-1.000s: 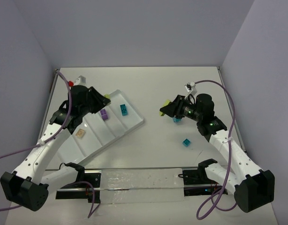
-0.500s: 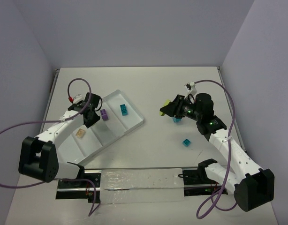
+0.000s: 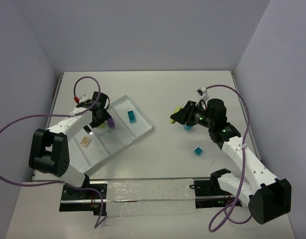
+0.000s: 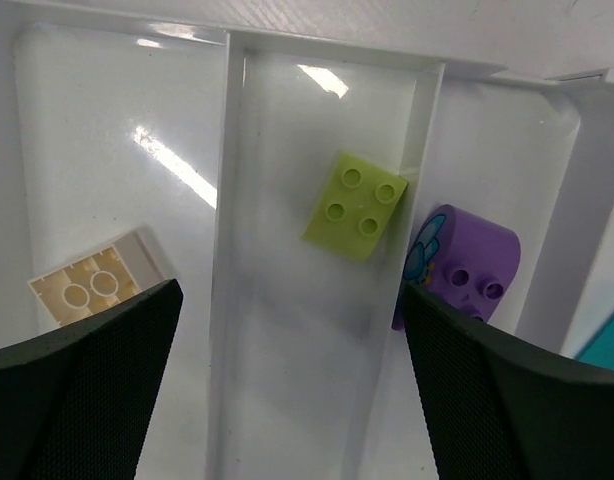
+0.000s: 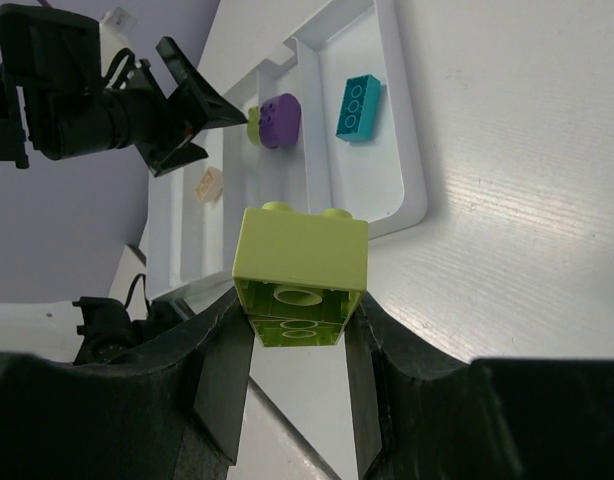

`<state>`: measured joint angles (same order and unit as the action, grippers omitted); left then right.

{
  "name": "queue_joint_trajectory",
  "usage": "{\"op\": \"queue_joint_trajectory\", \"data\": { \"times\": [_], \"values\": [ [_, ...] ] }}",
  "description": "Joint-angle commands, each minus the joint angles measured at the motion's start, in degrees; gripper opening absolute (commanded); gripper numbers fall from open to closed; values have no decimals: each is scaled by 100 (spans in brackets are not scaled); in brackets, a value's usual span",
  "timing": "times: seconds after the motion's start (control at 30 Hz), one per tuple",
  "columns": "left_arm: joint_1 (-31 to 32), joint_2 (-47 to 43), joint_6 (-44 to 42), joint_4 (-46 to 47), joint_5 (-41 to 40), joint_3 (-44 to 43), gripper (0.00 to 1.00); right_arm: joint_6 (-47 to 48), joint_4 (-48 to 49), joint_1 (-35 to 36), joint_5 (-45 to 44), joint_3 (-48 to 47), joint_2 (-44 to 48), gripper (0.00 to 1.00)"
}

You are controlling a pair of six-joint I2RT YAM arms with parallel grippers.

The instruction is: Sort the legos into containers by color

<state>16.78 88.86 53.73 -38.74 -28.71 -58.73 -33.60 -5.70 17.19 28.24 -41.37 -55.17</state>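
The left gripper (image 4: 290, 300) hangs with jaws spread wide over the tray (image 3: 146, 130). Just ahead of its fingertips lies a loose lime brick (image 4: 355, 205), one corner touching the ridge on the right, with open floor on its other side. The right gripper (image 5: 299, 345) pinches a second lime brick (image 5: 302, 275) above the table (image 3: 168, 89), and bare tabletop lies between it and the tray rim ahead.

Count:
- Two lime.
- One purple piece (image 4: 457, 265), right of the left gripper.
- One beige brick (image 4: 87, 285), to its left.
- Three teal: a binned teal brick (image 3: 130, 116), a teal brick (image 3: 187, 127) below the right gripper, and a lone teal brick (image 3: 198, 151) nearer the arm's base.
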Motion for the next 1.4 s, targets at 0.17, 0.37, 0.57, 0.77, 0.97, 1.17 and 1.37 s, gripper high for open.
{"op": "queue_joint_trajectory", "data": {
  "times": [0.17, 0.37, 0.57, 0.77, 0.97, 1.17, 1.37],
  "values": [
    [55, -1295, -1040, 171, 767, -825, 87, 152, 197, -28, 339, -379, -74, 0],
    [123, -1994, -2292, 1920, 4903, -651, 81, 6, 937, -6, 1353, -16, 109, 0],
    [524, -1819, -2152, 2979, 6923, -565, 87, 289, 1056, 137, 1840, -68, 331, 0],
    [1195, -1618, -1806, 3831, 7471, -511, 87, 335, 1213, 253, 2267, -176, 284, 0],
    [1414, -1364, -1869, 4307, 8091, -730, 92, 413, 1223, 476, 2587, -300, 180, 0],
    [1764, -877, -2268, 3956, 8440, -1254, 94, 486, 1168, 578, 2704, -410, 30, 0],
    [1908, -511, -2087, 4180, 8601, -1422, 93, 617, 1001, 671, 2652, -486, -20, 0]
  ]
}}
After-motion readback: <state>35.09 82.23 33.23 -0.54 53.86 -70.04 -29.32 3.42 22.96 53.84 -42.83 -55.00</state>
